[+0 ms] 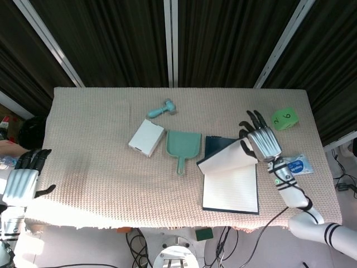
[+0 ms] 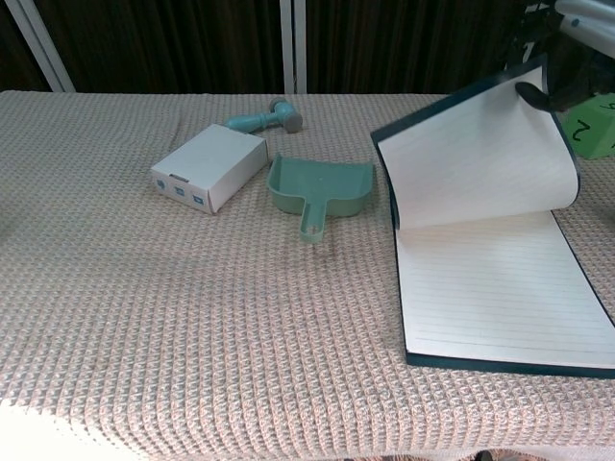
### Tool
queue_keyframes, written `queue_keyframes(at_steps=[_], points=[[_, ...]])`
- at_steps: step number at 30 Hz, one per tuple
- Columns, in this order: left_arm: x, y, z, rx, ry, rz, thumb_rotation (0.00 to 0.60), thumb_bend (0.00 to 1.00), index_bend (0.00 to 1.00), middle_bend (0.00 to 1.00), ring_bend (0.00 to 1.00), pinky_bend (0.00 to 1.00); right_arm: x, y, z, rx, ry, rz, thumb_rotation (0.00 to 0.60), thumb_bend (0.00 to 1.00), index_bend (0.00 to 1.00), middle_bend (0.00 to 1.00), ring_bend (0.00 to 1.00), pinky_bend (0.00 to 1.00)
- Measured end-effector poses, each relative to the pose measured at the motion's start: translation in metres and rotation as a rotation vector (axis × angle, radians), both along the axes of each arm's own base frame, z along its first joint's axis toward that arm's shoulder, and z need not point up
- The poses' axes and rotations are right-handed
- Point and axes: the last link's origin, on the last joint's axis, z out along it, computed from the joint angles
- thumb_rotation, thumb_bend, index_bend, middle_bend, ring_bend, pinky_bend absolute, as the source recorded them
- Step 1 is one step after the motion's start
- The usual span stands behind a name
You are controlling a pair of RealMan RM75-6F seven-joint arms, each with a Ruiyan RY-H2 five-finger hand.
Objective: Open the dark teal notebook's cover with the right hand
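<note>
Dark teal notebook (image 1: 230,187) flat near worktop (image 1: 95,167) front edge, right of centre, spiral edge away from robot. Cover (image 2: 471,154) lifted off, curling up and back toward the binding; white inner face showing, teal rim along its top edge. Lined page (image 2: 495,293) exposed underneath.

Right robot hand (image 1: 260,139) above notebook's far right corner, clamped on cover's raised edge: thumb against the white inner side, fingers (image 1: 254,120) extended behind the teal side. In chest view dark thumb and part of the silver hand body at cover's top right corner.

Left robot hand (image 1: 25,176) far left of notebook, off worktop's left front edge, fingers apart, holding nothing. Not in chest view.

Relative to notebook:
- mint dustpan (image 1: 182,146) just left of far left corner, handle toward robot, not touching
- white box (image 1: 146,137) further left, beyond dustpan
- teal toy hammer (image 1: 162,108) behind and left, past dustpan
- green cube (image 1: 284,118) behind and right, near worktop's right edge, digits on its faces
- wipes packet (image 1: 297,166) just right, partly hidden by right forearm

Beige waffle-weave cloth over worktop.
</note>
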Motion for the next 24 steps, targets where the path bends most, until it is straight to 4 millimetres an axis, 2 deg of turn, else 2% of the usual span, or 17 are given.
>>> queue_keyframes(at_steps=[3,7,9,10,12,13,14,15,16,19,24], points=[[-0.003,0.001,0.003,0.005,-0.002,0.011,0.600,0.07,0.10,0.12,0.07,0.13,0.008,-0.045,0.005,-0.061,0.001,-0.078,0.600,0.65,1.00,0.28,0.00,0.00],[-0.007,0.004,0.007,0.011,-0.007,0.029,0.600,0.07,0.10,0.12,0.07,0.13,0.013,-0.094,0.009,-0.147,0.040,-0.147,0.600,0.64,1.00,0.30,0.00,0.00],[-0.008,0.005,0.009,0.014,-0.007,0.030,0.600,0.07,0.10,0.12,0.07,0.13,0.014,-0.117,0.014,-0.200,0.050,-0.194,0.600,0.61,0.96,0.27,0.00,0.00],[-0.008,0.005,0.010,0.016,-0.007,0.032,0.600,0.07,0.10,0.12,0.07,0.13,0.014,-0.126,0.016,-0.222,0.050,-0.216,0.600,0.59,0.89,0.25,0.00,0.00],[-0.010,0.005,0.011,0.021,-0.007,0.039,0.600,0.07,0.10,0.12,0.07,0.13,0.015,-0.144,0.020,-0.267,0.046,-0.266,0.600,0.54,0.63,0.19,0.00,0.00],[-0.011,0.005,0.013,0.022,-0.005,0.044,0.600,0.07,0.10,0.12,0.07,0.13,0.016,-0.149,0.022,-0.281,0.045,-0.285,0.600,0.50,0.38,0.12,0.00,0.00],[-0.012,0.006,0.013,0.022,-0.004,0.048,0.600,0.07,0.10,0.12,0.07,0.13,0.017,-0.154,0.022,-0.292,0.044,-0.301,0.600,0.46,0.19,0.06,0.00,0.00],[-0.012,0.006,0.014,0.022,-0.004,0.050,0.600,0.07,0.10,0.12,0.07,0.13,0.019,-0.160,0.021,-0.299,0.045,-0.321,0.600,0.42,0.06,0.02,0.00,0.00],[-0.012,0.007,0.014,0.021,-0.006,0.050,0.600,0.07,0.10,0.12,0.07,0.13,0.021,-0.163,0.020,-0.300,0.044,-0.333,0.600,0.39,0.01,0.00,0.00,0.00],[-0.012,0.008,0.012,0.016,-0.010,0.047,0.600,0.07,0.10,0.12,0.07,0.13,0.032,-0.170,0.014,-0.286,0.023,-0.342,0.600,0.31,0.00,0.00,0.00,0.00],[-0.011,0.010,0.009,0.005,-0.010,0.043,0.600,0.07,0.10,0.12,0.07,0.13,0.038,-0.167,0.017,-0.297,-0.027,-0.279,0.600,0.30,0.00,0.00,0.00,0.00]])
